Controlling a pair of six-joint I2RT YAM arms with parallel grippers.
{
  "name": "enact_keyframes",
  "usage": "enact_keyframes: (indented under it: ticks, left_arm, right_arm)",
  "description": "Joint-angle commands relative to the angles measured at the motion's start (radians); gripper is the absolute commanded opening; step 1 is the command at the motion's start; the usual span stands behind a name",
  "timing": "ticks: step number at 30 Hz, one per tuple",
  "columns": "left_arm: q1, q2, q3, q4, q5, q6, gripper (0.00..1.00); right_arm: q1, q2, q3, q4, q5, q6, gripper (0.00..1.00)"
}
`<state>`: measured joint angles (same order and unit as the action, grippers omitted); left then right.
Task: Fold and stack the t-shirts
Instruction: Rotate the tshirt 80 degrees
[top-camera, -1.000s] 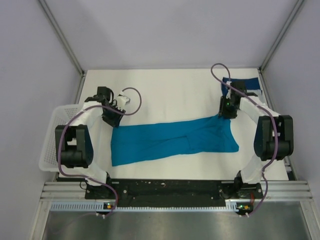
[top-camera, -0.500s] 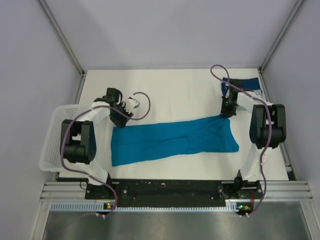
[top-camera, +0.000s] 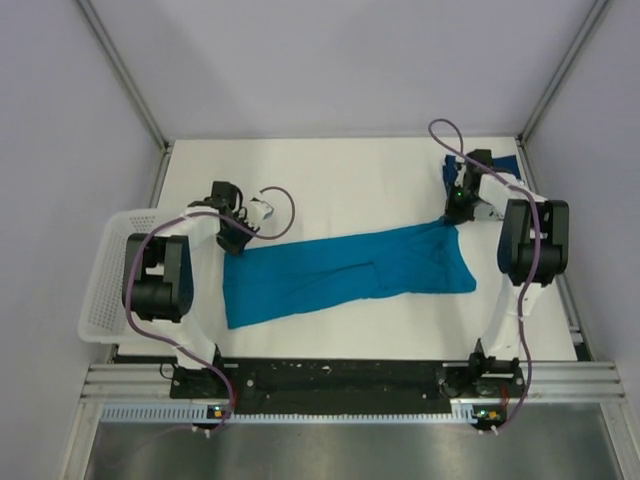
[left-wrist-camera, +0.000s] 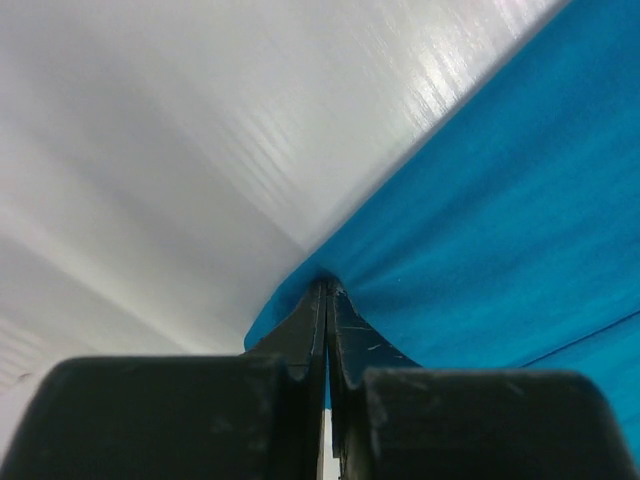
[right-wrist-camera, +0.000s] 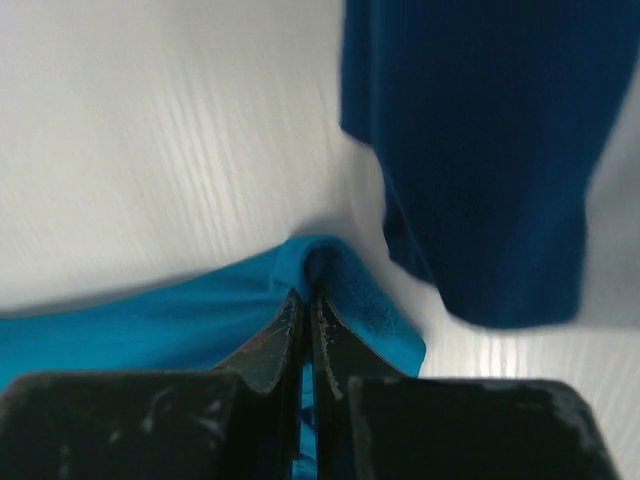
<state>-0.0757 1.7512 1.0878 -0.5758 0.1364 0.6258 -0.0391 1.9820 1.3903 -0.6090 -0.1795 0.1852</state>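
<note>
The teal-blue t-shirt (top-camera: 340, 275) lies folded as a long band across the middle of the white table. My left gripper (top-camera: 238, 240) is shut on its far left corner, with the cloth (left-wrist-camera: 480, 230) pinched at the fingertips (left-wrist-camera: 327, 290). My right gripper (top-camera: 452, 215) is shut on its far right corner, where the teal cloth (right-wrist-camera: 330, 265) bunches at the fingertips (right-wrist-camera: 305, 292). The dark navy t-shirt (top-camera: 497, 168) lies at the far right corner of the table, mostly hidden behind the right arm; it shows just beyond the teal corner in the right wrist view (right-wrist-camera: 480, 150).
A white mesh basket (top-camera: 100, 290) hangs off the table's left edge beside the left arm. Grey walls and metal frame posts close in the table at the back and sides. The arm bases sit on the black rail (top-camera: 340, 378) at the near edge.
The right gripper has pulled the teal shirt's far right corner away from me. The right arm has swung toward the navy shirt.
</note>
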Motion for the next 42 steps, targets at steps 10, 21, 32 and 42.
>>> enact_keyframes:
  ticks: [10,21,32,42]
  left_arm:
    - [0.016,-0.173,-0.249,-0.091,-0.046,0.104,0.15]
    - [0.007,-0.269,-0.244,-0.143,-0.17,0.025,0.4]
    - [0.007,-0.295,-0.158,-0.188,-0.095,-0.003,0.42]
    - [0.005,-0.334,-0.095,-0.231,0.032,0.012,0.47]
  right_arm:
    - [0.157,0.671,1.048,-0.187,-0.305,0.15,0.13]
    - [0.131,0.407,0.978,-0.005,-0.166,0.108,0.58]
    - [0.093,-0.037,0.249,-0.006,0.095,0.04,0.61]
    - [0.085,0.135,0.205,0.011,-0.026,0.022,0.38]
